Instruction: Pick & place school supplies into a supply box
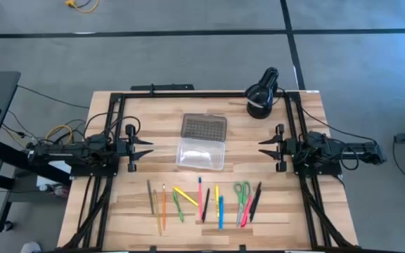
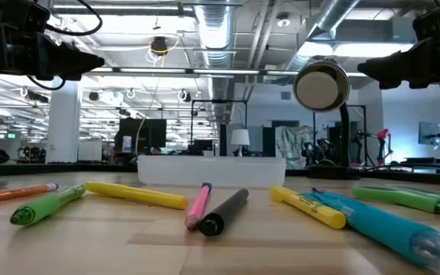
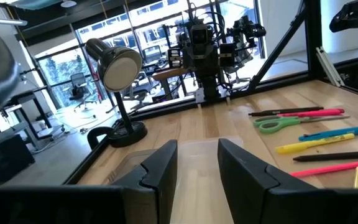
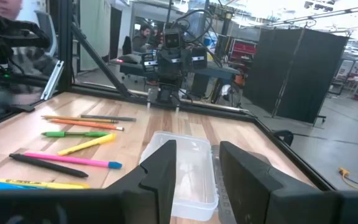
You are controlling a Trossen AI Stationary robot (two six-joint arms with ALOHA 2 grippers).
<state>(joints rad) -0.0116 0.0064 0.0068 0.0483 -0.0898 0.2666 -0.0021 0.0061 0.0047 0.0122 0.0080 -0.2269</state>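
The supply box [image 1: 202, 143] lies open in the table's middle, clear tray [image 1: 201, 154] toward the near side, dotted grey lid [image 1: 204, 126] behind it. It also shows in the right wrist view [image 4: 182, 171] and the low view [image 2: 212, 169]. The school supplies [image 1: 202, 202] lie in a row near the front edge: pencils, yellow, pink, blue and black pens, green marker, green-handled scissors [image 1: 242, 191]. My left gripper [image 1: 148, 147] hovers open at the box's left. My right gripper [image 1: 262, 147] hovers open at its right. Neither touches anything.
A black round desk lamp [image 1: 262, 91] stands at the far right corner, also in the left wrist view [image 3: 117, 93]. A black frame [image 1: 202, 95] runs round the table. Bare wood lies between the box and the row of supplies.
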